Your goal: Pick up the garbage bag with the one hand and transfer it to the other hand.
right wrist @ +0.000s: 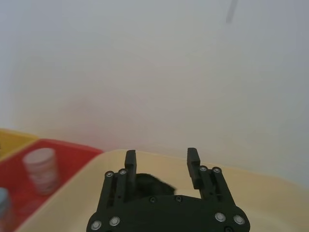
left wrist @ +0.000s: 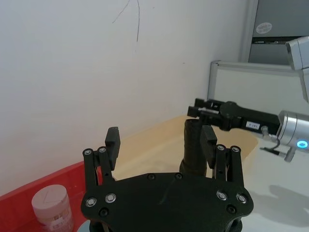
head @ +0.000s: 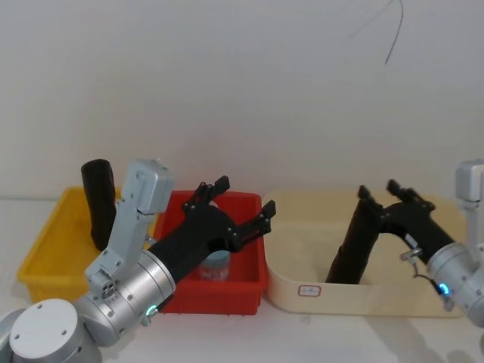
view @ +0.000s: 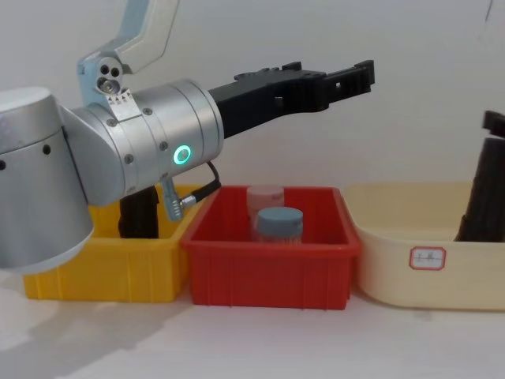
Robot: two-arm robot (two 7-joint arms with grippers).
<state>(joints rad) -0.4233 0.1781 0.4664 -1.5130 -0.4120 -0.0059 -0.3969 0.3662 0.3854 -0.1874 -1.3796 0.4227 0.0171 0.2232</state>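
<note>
Head view: black cylindrical garbage bag roll [head: 354, 246] sits in the cream plastic tub [head: 378, 299], right gripper [head: 378, 190] spread at its top, left gripper [head: 243, 195] spread beside the tub; lift, handover pending

On my right wrist feed, the palm of the right gripper [right wrist: 161, 154] covers most of the garbage bag [right wrist: 147, 184]; I see just a dark sliver between its finger bases. From the chest, the tub [view: 394, 237] hides the bag's foot, and the frame edge clips it.

A blue-lidded jar [view: 279, 225] and a pale jar [view: 265, 194] stand upright in the red bin [view: 268, 272].
</note>
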